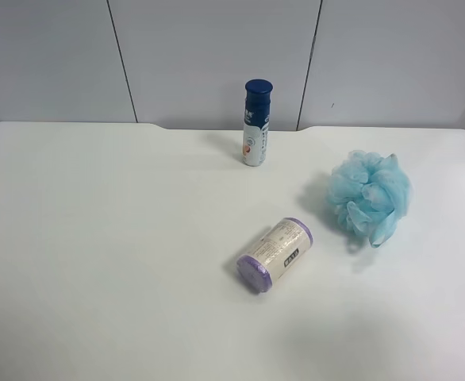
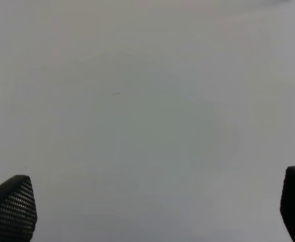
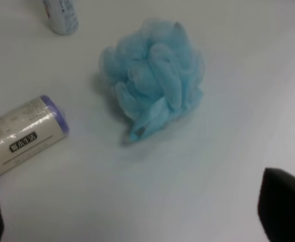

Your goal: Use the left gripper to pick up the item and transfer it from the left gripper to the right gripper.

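The light blue mesh bath pouf (image 1: pixel 369 196) lies on the white table (image 1: pixel 105 238) at the exterior high view's right. It also shows in the right wrist view (image 3: pixel 155 75), ahead of my right gripper (image 3: pixel 137 214), which is open and empty, fingertips (image 3: pixel 283 206) wide apart and well short of the pouf. My left gripper (image 2: pixel 152 206) is open and empty over bare white table; its fingertips (image 2: pixel 11 206) show at the frame's corners. Neither arm shows in the exterior high view.
A purple-capped cylindrical bottle (image 1: pixel 274 253) lies on its side near the table's middle, also in the right wrist view (image 3: pixel 21 135). A blue-capped white bottle (image 1: pixel 255 123) stands upright at the back, its base in the right wrist view (image 3: pixel 61 16). A grey panelled wall stands behind.
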Robot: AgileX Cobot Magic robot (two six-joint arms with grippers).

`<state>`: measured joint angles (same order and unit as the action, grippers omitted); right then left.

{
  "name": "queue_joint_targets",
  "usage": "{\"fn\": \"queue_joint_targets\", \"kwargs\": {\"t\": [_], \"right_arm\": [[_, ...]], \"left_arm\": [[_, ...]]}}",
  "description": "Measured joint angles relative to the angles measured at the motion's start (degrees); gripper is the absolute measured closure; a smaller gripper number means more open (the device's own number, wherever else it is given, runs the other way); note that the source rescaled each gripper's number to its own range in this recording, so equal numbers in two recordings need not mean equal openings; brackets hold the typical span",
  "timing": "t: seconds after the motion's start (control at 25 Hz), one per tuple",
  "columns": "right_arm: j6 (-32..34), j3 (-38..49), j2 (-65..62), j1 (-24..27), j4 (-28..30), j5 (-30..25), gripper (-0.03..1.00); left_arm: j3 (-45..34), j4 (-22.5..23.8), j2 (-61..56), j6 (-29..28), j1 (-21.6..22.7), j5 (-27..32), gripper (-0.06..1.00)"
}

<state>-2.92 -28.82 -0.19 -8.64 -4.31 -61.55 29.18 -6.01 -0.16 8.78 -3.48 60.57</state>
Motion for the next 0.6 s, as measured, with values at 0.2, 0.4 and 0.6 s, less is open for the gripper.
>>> {"fn": "queue_joint_targets", "kwargs": {"t": [0.2,0.4,0.6], "right_arm": [[0.07,0.0,0.0,0.0,0.0,0.05,-0.03],[0.07,0.0,0.0,0.0,0.0,0.05,-0.03],[0.07,0.0,0.0,1.9,0.0,0.05,-0.03]], "left_arm": [[0.0,0.0,0.0,0.0,0.0,0.0,-0.03],[0.0,0.0,0.0,0.0,0.0,0.0,-0.03],[0.0,0.0,0.0,0.0,2.41,0.0,-0.03]]}}
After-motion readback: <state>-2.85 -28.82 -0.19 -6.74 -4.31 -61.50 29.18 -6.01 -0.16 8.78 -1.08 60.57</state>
